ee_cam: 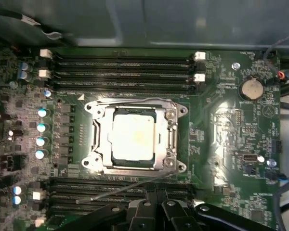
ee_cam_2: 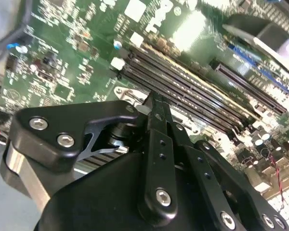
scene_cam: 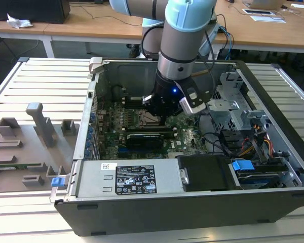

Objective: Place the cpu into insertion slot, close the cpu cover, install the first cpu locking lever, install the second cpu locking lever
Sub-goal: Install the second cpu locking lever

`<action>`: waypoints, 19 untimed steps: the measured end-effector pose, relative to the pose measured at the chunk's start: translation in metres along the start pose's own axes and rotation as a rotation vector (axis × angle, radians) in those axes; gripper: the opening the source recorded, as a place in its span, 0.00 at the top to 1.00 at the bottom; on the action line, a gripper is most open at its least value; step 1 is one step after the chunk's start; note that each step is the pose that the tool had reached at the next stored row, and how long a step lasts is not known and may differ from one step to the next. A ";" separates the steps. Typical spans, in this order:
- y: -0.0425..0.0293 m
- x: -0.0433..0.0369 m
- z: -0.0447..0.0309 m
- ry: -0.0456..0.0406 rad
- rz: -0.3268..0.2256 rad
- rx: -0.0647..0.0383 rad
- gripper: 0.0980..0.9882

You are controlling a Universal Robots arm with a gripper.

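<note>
In the first wrist view the cpu, a pale silver square, lies in the insertion slot. The silver cpu cover is folded down around it. One thin wire lever runs flat along the cover's far edge. A second wire lever stands free, slanting out over the black memory slots. My gripper is shut just beside that free lever, with nothing seen between its fingers. In the second wrist view its black fingers meet at a narrow tip above the board. In the exterior view the gripper hangs low over the socket.
The open computer case surrounds the green motherboard. Long black memory slots lie on both sides of the socket. A drive cage and cable bundles crowd the exterior view's right. Grey fixtures stand at its left.
</note>
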State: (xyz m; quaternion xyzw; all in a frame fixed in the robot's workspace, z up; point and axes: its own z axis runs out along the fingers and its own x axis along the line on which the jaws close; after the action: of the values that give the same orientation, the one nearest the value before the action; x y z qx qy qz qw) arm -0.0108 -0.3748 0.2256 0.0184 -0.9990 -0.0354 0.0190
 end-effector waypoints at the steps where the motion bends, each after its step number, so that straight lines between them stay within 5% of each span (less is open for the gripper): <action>1: 0.0001 0.0027 0.0005 -0.0003 0.000 -0.006 0.99; 2: 0.0000 0.0083 0.0016 -0.0006 0.000 -0.013 0.99; 8: -0.0025 0.0251 0.0130 -0.0003 -0.003 -0.014 0.99; 11: -0.0027 0.0375 0.0173 -0.0005 -0.013 -0.037 0.99; 19: -0.0047 0.0521 0.0234 0.0007 -0.050 -0.088 0.99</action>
State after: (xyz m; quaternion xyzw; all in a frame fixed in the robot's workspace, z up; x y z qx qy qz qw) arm -0.0636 -0.3798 0.2038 0.0423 -0.9957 -0.0796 0.0193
